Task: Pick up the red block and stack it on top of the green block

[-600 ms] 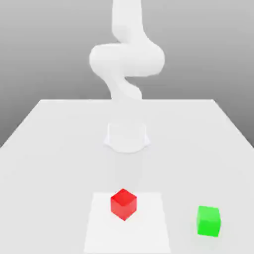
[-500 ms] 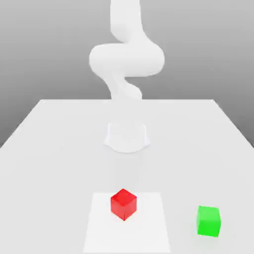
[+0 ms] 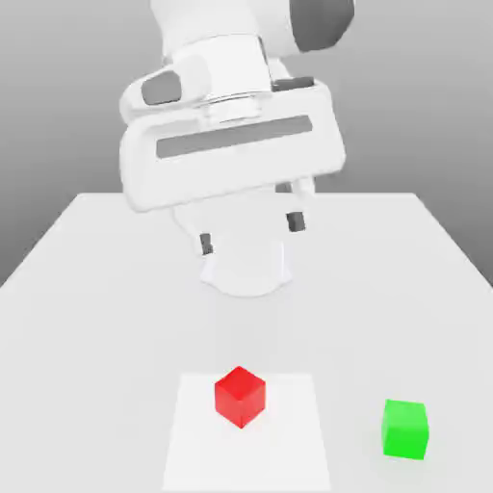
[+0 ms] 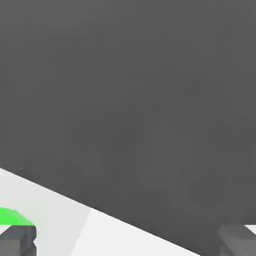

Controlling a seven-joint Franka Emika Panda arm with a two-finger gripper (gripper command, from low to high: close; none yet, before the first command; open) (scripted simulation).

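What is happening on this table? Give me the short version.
A white robot arm hangs over the white table with its gripper open and empty, well above the blocks. The red block sits untouched on a lighter square patch near the front edge. The green block rests apart from it, toward the exterior view's right. Nothing has been picked up or stacked yet; the likely next move is lowering onto the red block.
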